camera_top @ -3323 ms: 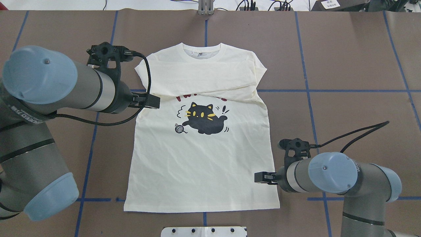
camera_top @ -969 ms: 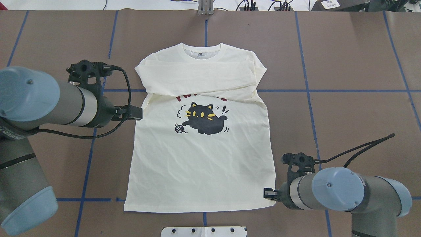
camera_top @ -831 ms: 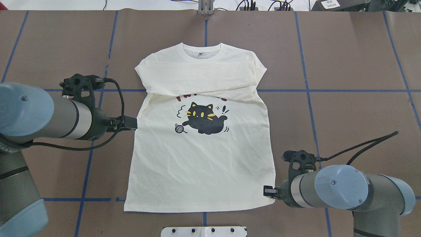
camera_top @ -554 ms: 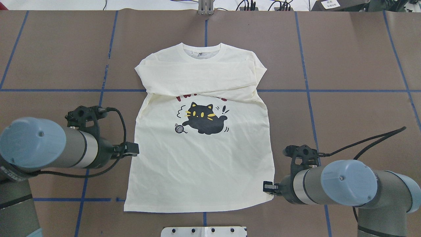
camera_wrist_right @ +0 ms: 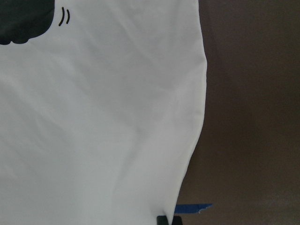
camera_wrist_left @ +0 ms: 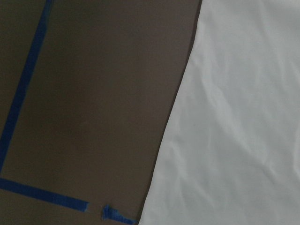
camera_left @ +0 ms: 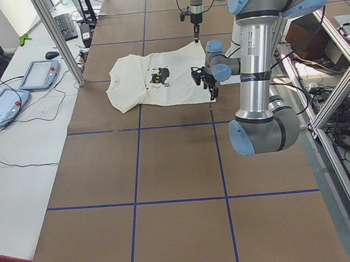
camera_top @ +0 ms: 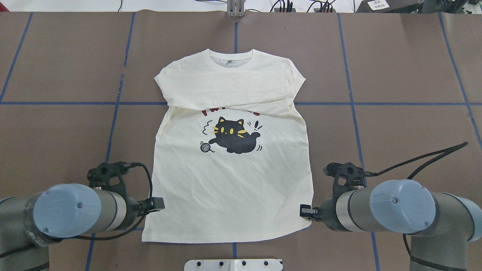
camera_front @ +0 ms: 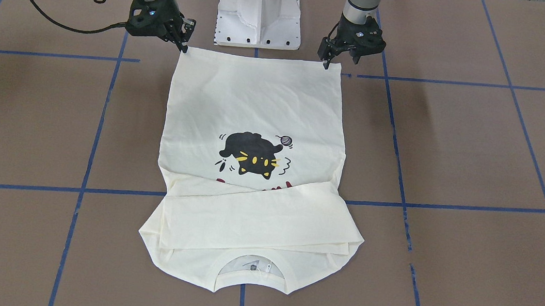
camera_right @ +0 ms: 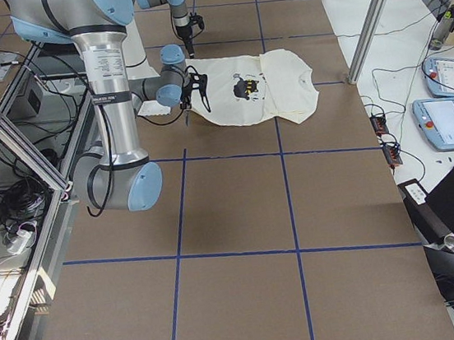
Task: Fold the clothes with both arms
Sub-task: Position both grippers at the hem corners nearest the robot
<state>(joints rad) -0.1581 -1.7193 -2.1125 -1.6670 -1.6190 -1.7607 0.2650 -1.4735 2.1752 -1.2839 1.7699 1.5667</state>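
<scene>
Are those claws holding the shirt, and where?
Only one is: the left gripper and right gripper are at the hem corners of the flat T-shirt; the right one holds its corner, the left one is still open.

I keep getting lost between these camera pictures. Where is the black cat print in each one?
Front-facing: cat print at centre, upside down.
Overhead: centre, upright.
Exterior left: small, upper middle.
Exterior right: small, upper middle.
Left wrist: not in it.
Right wrist: black patch, top-left corner, probably its edge.
Shared landmark: the shirt's collar, in all four outside views.
</scene>
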